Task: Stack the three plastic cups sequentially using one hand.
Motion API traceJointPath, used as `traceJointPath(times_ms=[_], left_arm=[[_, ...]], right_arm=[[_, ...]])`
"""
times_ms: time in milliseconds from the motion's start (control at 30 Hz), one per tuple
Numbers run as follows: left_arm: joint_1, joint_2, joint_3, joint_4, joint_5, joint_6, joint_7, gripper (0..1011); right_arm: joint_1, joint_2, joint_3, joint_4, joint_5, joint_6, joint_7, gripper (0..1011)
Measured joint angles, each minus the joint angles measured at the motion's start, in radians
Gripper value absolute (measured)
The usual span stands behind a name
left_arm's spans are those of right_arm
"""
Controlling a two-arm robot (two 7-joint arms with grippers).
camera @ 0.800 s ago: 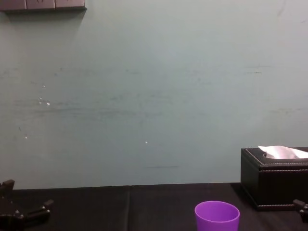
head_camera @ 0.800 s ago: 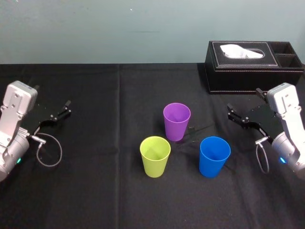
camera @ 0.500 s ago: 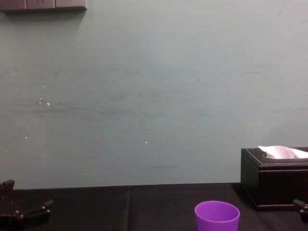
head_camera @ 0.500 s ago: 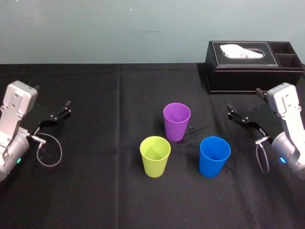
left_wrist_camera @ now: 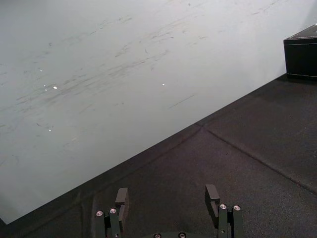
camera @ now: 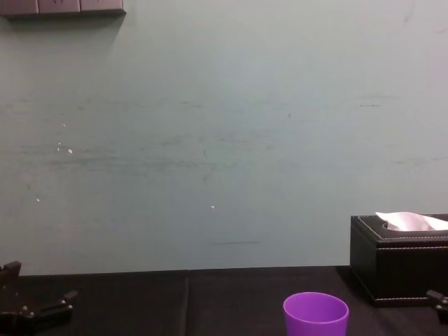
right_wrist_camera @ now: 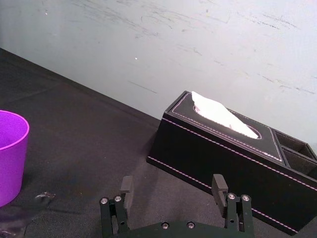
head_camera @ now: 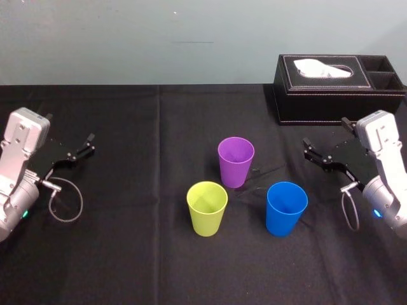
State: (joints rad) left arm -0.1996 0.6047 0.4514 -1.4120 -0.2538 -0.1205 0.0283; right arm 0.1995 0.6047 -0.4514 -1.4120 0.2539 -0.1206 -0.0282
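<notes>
Right tool (head_camera: 325, 135) hovers low over the right side of the desk (head_camera: 127, 260), fingers spread wide and holding nothing, pointing in toward the middle. Left tool (head_camera: 85, 146) is posed the same way at the far left, also parted and empty. A black tissue box (head_camera: 337, 89) stands behind the right tool. Three cups stand upright and apart between the tools: the purple cup (head_camera: 236, 162) farthest back, the yellow-green cup (head_camera: 206, 208) front left, and the blue cup (head_camera: 286, 208) front right, near the right tool but not touching it.
</notes>
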Motion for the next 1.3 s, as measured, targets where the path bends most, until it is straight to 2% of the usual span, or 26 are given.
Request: traceJointPath(times_ms=[1200, 1300], left_arm=[[0.000, 0.000, 0.000, 0.000, 0.000, 0.000, 0.000, 1012], [0.000, 0.000, 0.000, 0.000, 0.000, 0.000, 0.000, 1011]], right_arm=[[0.000, 0.000, 0.000, 0.000, 0.000, 0.000, 0.000, 1000], [-0.016, 0.005, 0.014, -0.023, 0.007, 0.008, 0.009, 1000]])
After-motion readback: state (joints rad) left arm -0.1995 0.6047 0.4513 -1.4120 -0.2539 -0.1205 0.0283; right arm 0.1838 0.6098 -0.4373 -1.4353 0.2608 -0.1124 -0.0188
